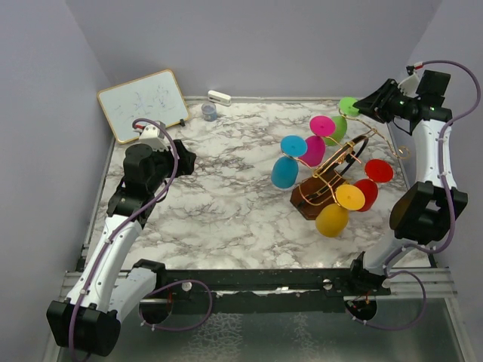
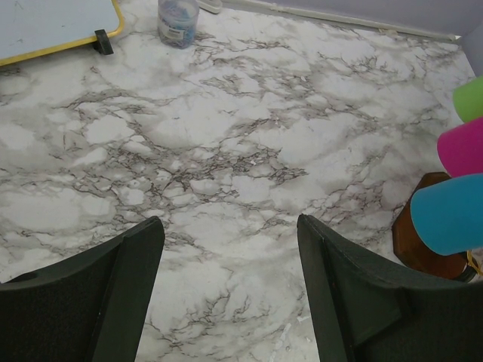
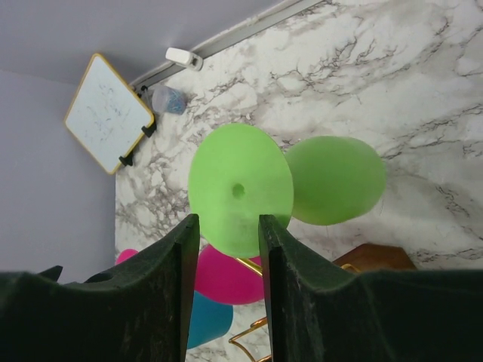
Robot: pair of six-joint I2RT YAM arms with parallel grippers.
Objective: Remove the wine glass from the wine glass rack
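Top external: wine glass rack (image 1: 315, 200) sits right of centre on the marble table (image 1: 226, 219), dark wood base with gold wire arms. Five glasses hang on the wires, all tilted: green wine glass (image 1: 347, 106) at the far end, magenta glass (image 1: 313, 151), blue glass (image 1: 284, 173), red glass (image 1: 366, 194), yellow glass (image 1: 332, 220) nearest. All are opaque, so contents not visible. Whiteboard (image 1: 143, 104), small jar (image 1: 209, 111) and a white block (image 1: 219, 97) sit along the far edge. Right gripper (image 1: 361, 105) is at the green glass's foot, far right. Left gripper (image 1: 187, 160) is well apart from the rack, over the left half of the table

Left wrist: jaws spread wide over bare marble, fingers (image 2: 128, 286) clamping nothing. Jar and whiteboard corner at top left. Green, magenta and blue bowls plus an edge of the wood base show at the right border

Right wrist: green glass is on the rack, foot disc face-on to the camera, bowl just right of it. Fingers (image 3: 170, 294) stand a narrow gap apart, tips overlapping the lower rim of the foot disc. Disc is wider than the gap and not pinched between the pads; whether the tips touch it I can't tell from this angle. Magenta and blue glasses sit below the green foot, gold wire beneath them
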